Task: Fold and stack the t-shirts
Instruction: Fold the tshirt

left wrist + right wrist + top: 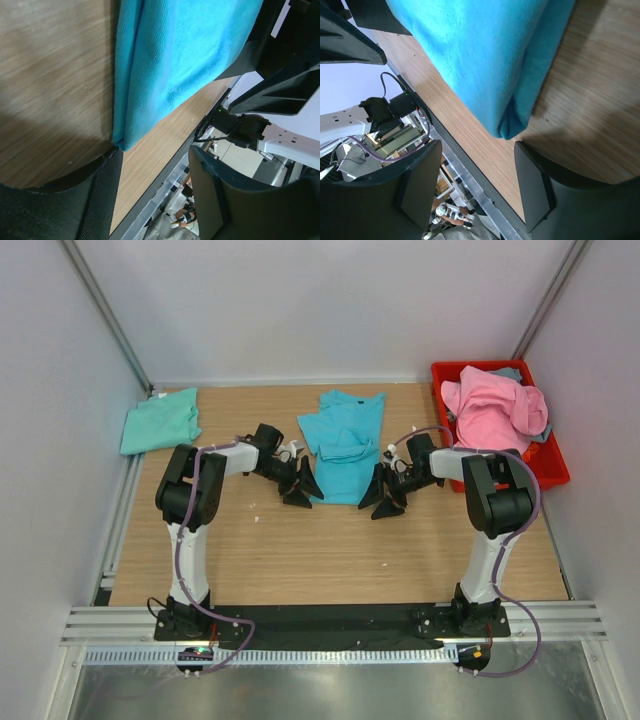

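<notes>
A turquoise-blue t-shirt (pixel 342 445) lies partly folded on the table's middle, its bottom hem toward the arms. My left gripper (pixel 303 491) is open at the shirt's near left corner (pixel 122 142), nothing between its fingers. My right gripper (pixel 382 500) is open at the near right corner (pixel 507 131), also empty. A mint-green t-shirt (pixel 160 421) lies folded at the far left. A pink t-shirt (pixel 495 412) is heaped in the red bin (pixel 549 467), with a bit of grey-blue cloth (pixel 508 373) beneath it.
The red bin stands at the far right of the table. Grey walls close in the left, back and right. A metal rail (pixel 330 622) runs along the near edge at the arm bases.
</notes>
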